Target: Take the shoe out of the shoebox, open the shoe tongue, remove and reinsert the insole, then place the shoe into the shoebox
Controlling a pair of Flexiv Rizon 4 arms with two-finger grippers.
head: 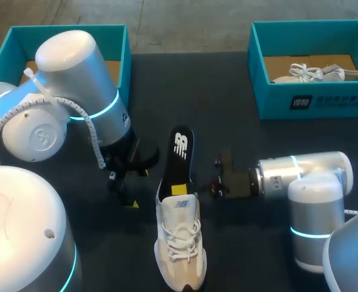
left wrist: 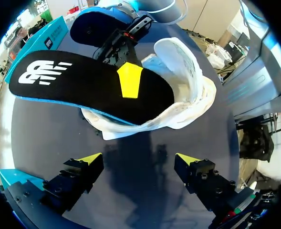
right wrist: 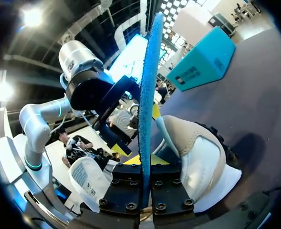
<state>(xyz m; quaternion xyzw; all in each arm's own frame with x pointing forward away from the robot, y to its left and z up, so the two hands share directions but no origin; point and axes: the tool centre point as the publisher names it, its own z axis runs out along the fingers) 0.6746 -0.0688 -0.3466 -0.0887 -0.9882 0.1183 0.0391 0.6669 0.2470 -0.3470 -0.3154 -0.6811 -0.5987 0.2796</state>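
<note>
A white shoe lies on the dark table, toe toward the front edge. A black insole with a white logo sticks up and back out of its heel opening. My right gripper comes in from the right and is shut on the insole's edge; in the right wrist view the blue-edged insole runs edge-on between the closed fingers, beside the shoe. My left gripper hangs open just left of the shoe, with the insole ahead of it and nothing between its fingers.
A teal shoebox stands at the back left, partly behind my left arm. Another teal box at the back right holds a second white shoe. Bare dark table lies between the boxes.
</note>
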